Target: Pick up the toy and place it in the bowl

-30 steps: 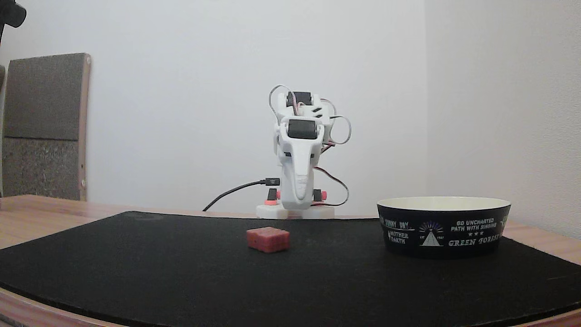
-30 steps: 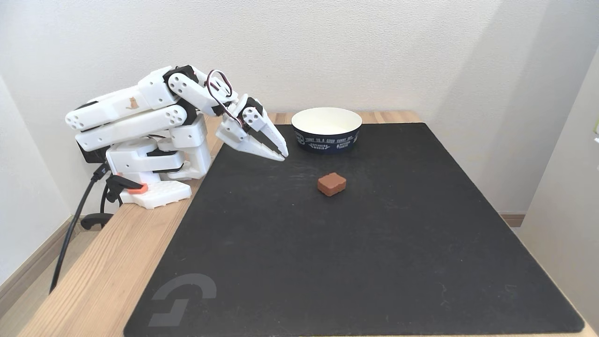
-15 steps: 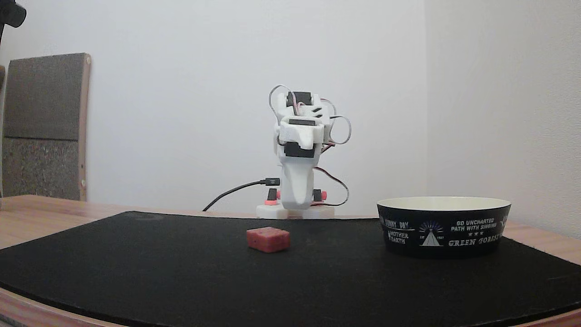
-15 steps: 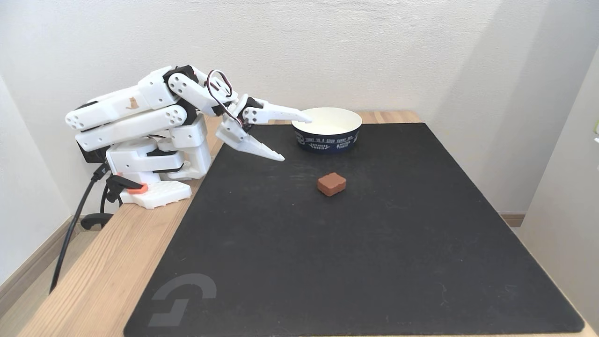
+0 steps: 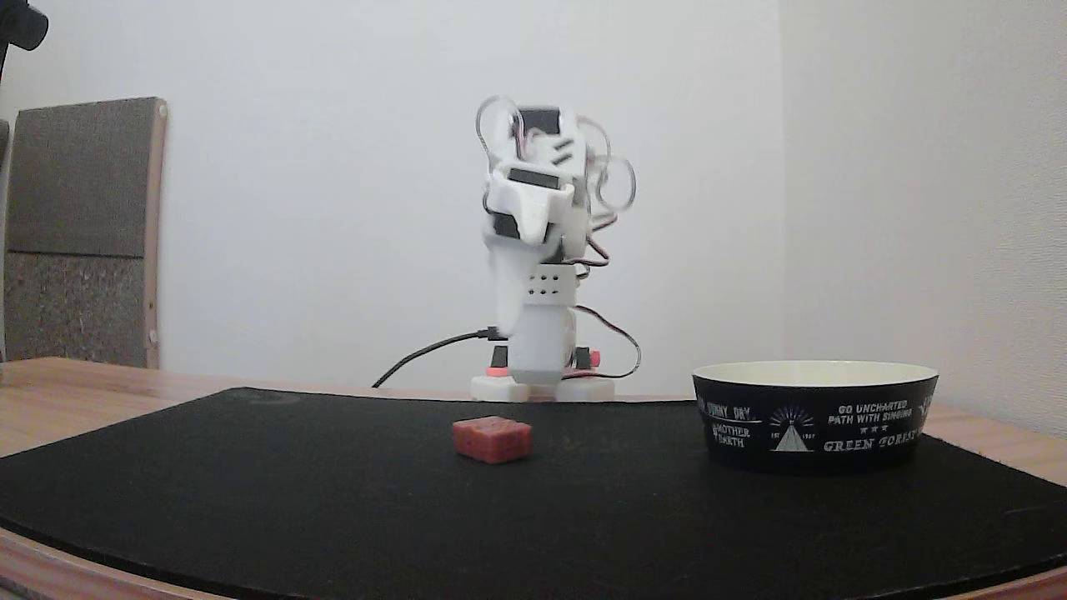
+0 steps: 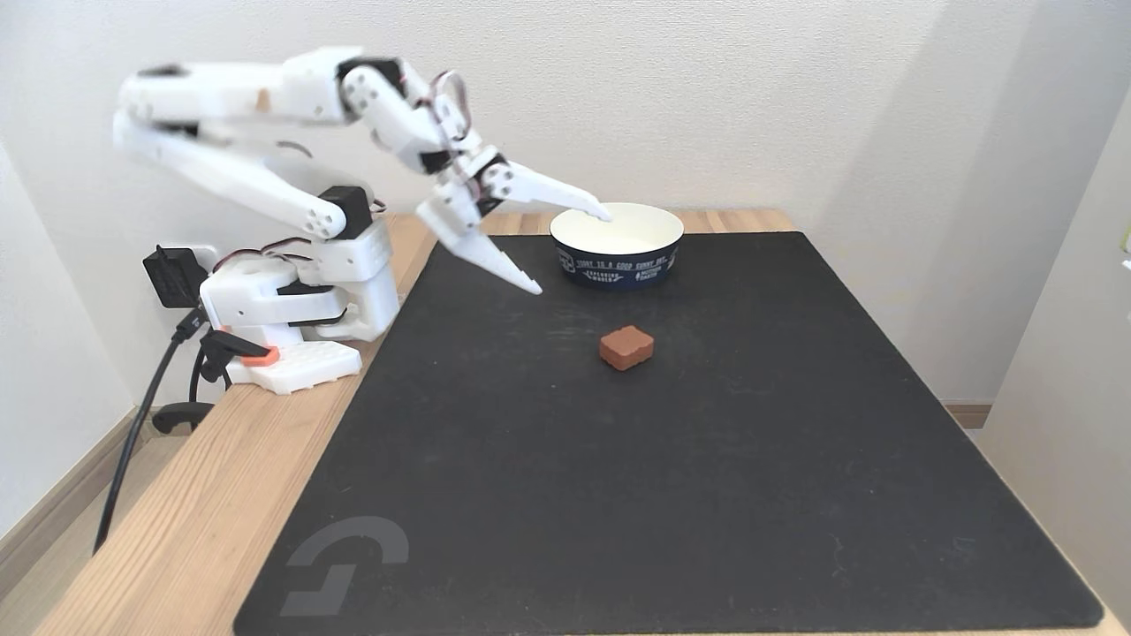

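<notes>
The toy (image 6: 626, 346) is a small dull-red block lying flat near the middle of the black mat, also seen low down as the toy (image 5: 493, 439). The bowl (image 6: 618, 263) is black outside with white print and cream inside; it stands beyond the toy, and in the low fixed view the bowl (image 5: 813, 425) is at the right. My gripper (image 6: 573, 253) hangs open in the air, up and left of the toy, its upper fingertip short of the bowl. Nothing is between the fingers. The white arm (image 5: 533, 217) faces the low camera, blurred.
A black mat (image 6: 707, 486) covers most of the wooden table (image 6: 203, 495). The arm's base (image 6: 292, 367) and its black cable (image 6: 132, 442) sit at the table's left edge. A grey panel (image 5: 79, 233) leans on the wall. A side wall (image 6: 1060, 265) stands close on the right.
The gripper went from shut to wide open. The arm then unfolded, lifting its shoulder and elbow and carrying the open gripper up and towards the toy's side. Toy and bowl have not moved.
</notes>
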`<state>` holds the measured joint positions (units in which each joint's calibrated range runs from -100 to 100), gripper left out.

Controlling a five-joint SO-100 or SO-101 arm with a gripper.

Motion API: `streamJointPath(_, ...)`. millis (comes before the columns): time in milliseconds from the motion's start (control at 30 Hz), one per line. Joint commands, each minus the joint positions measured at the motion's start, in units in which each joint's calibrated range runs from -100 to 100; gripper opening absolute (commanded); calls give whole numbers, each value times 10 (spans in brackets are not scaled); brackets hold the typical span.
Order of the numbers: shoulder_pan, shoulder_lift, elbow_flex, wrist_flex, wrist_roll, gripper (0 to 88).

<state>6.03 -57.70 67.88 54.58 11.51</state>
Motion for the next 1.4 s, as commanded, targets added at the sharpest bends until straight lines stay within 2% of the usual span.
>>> streamJointPath(0, 35, 156, -148, 6, 80, 394)
streamJointPath(100, 52, 232, -214, 6, 121, 394)
streamJointPath(133, 63, 291, -260, 7, 149, 394)
streamJointPath(267, 83, 393, -344, 9, 177, 394)
streamJointPath(367, 82, 483, -399, 50, 200, 394)
streamJointPath(600, 84, 614, -471, 60, 185, 394)
streamJointPath(767, 69, 651, -506, 57, 164, 394)
streamJointPath(1067, 23, 669, -509, 27, 152, 394)
streamJointPath(1367, 14, 724, -534, 14, 147, 393)
